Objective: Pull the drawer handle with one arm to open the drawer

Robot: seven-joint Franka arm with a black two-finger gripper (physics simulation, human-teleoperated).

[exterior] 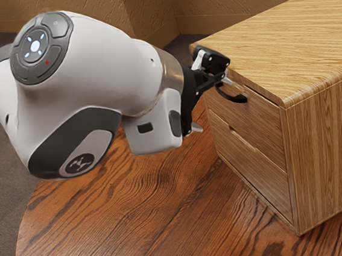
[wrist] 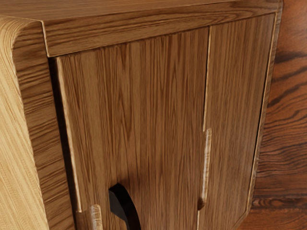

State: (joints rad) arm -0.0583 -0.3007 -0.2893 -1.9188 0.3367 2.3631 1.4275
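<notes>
**Mia:** Where is the handle?

**Ben:** The handle (exterior: 234, 96) is on the front of the top drawer (exterior: 252, 120), high up on the cabinet (exterior: 299, 43). The cabinet sits on the table (exterior: 137, 222), at the exterior view's right. The gripper (exterior: 213, 75) is right by the handle, near the cabinet's top edge.

**Mia:** Is the gripper holding it?

**Ben:** I cannot tell. The gripper is dark and so is the handle, so I can't see if it is open or closed, or if they touch.

**Mia:** How should it pull?

**Ben:** I think it should first get a good hold around the middle of the handle. Then it should pull straight back, away from the cabinet, slow and even. If it pulls sideways or up, it could slip off, or the drawer could jam. The drawer looks shut or nearly shut, so most of the pull is not done yet.

**Mia:** What is the handle like?

**Ben:** It is black, thin and bent like a little bow. It looks smooth.

**Mia:** And the rest?

**Ben:** The cabinet is light wood with long stripes and round corners. The drawer front is flat. The table is darker, reddish wood with wavy rings.
</notes>
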